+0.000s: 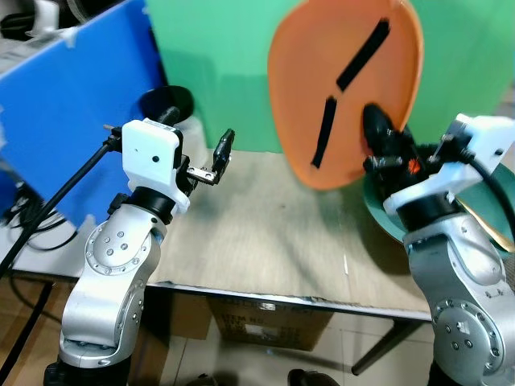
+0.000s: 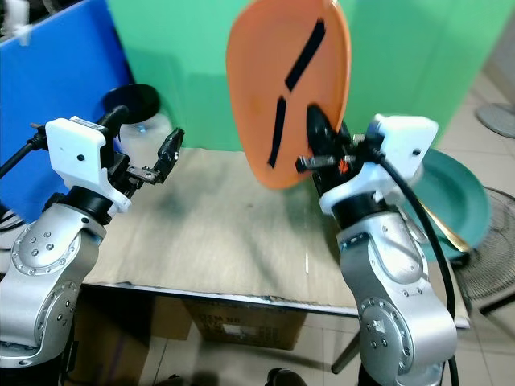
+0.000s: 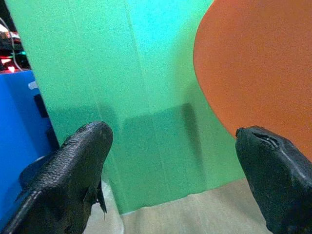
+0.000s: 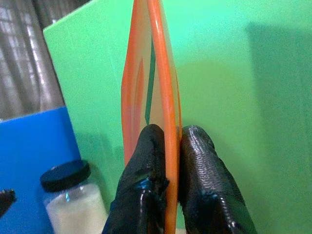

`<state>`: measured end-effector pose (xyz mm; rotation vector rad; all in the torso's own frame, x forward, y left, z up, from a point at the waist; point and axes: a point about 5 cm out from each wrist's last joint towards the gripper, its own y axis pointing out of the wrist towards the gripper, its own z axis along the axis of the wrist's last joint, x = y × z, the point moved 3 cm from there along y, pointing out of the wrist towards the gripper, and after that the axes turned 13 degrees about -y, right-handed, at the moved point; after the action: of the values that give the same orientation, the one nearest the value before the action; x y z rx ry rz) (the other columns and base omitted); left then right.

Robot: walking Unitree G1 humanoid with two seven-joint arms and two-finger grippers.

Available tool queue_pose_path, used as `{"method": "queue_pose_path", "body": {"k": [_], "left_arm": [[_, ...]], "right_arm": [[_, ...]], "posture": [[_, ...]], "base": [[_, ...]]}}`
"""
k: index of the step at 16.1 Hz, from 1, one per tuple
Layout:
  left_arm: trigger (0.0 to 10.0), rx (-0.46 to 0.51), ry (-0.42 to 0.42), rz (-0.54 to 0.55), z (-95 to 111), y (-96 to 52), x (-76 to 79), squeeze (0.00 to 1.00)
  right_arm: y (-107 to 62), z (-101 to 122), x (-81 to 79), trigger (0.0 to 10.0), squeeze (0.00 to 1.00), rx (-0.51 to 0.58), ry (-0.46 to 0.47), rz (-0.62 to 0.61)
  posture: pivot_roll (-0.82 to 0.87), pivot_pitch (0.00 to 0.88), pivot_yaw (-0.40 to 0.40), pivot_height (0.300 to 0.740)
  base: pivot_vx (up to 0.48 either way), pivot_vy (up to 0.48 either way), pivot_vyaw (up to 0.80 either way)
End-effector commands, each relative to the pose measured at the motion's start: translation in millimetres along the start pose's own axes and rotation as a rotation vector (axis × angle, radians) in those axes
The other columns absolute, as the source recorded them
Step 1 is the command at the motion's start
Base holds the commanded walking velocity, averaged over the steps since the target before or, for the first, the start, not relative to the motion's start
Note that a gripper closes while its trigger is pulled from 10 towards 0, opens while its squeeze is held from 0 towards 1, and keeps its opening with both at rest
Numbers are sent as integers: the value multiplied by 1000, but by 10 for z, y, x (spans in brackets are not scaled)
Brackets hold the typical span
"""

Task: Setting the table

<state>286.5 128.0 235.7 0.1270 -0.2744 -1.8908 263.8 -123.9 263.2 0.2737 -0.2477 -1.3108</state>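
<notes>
The textured black rubber fingers (image 4: pixel 146 195) of the right gripper (image 4: pixel 171 146) pinch the thin rim of a smooth orange oval plate (image 1: pixel 322 88), holding it upright on edge above the far right part of the pale wood-grain tabletop (image 1: pixel 265 241), its face bearing 2 black strips. The left gripper (image 3: pixel 170 161) hangs over the far left side with its 2 pebbled fingers spread apart around nothing, near a glass jar (image 4: pixel 73 204) of white contents with a round black lid. A teal dish (image 2: pixel 459 201) sits on the table at its right edge.
</notes>
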Motion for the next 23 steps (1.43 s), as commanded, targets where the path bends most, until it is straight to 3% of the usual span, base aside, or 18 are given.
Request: {"method": "queue_pose_path", "body": {"k": [1, 5, 8, 12, 15, 17, 20, 23], "left_arm": [[10000, 12, 9, 14, 44, 10, -21, 0], [10000, 82, 50, 5, 226, 121, -35, 0], [10000, 73, 31, 3, 215, 125, -19, 0], [10000, 27, -41, 37, 64, 132, -34, 0], [10000, 19, -38, 84, 39, 131, -132, 0], [10000, 31, -12, 72, 69, 112, -128, 0], [10000, 27, 12, 78, 49, 111, -123, 0], [10000, 17, 24, 61, 42, 108, -100, 0]], "right_arm": [[12, 178, -28, 10000, 0, 80, 1, -3], [137, 358, -38, 10000, 0, 151, 13, 1], [144, 459, 121, 10000, 0, 188, -43, -97], [161, 342, -47, 10000, 0, 131, 6, 12], [156, 263, -36, 10000, 0, 100, 9, 3], [142, 251, -12, 10000, 0, 97, -25, -1], [148, 257, -115, 10000, 0, 114, -117, 47], [130, 248, -27, 10000, 0, 111, -149, -5]], "posture": [[97, 0, 58, 740], [106, 0, 45, 740], [105, 0, 48, 740], [93, 0, 46, 740], [90, 0, 43, 740], [90, 0, 41, 740], [99, 0, 31, 740], [100, 0, 36, 740]], "base": [[0, 0, -781], [0, 0, -788], [0, 0, -788], [0, 0, -788], [0, 0, -788], [0, 0, -788], [0, 0, -796], [0, 0, -800]]}}
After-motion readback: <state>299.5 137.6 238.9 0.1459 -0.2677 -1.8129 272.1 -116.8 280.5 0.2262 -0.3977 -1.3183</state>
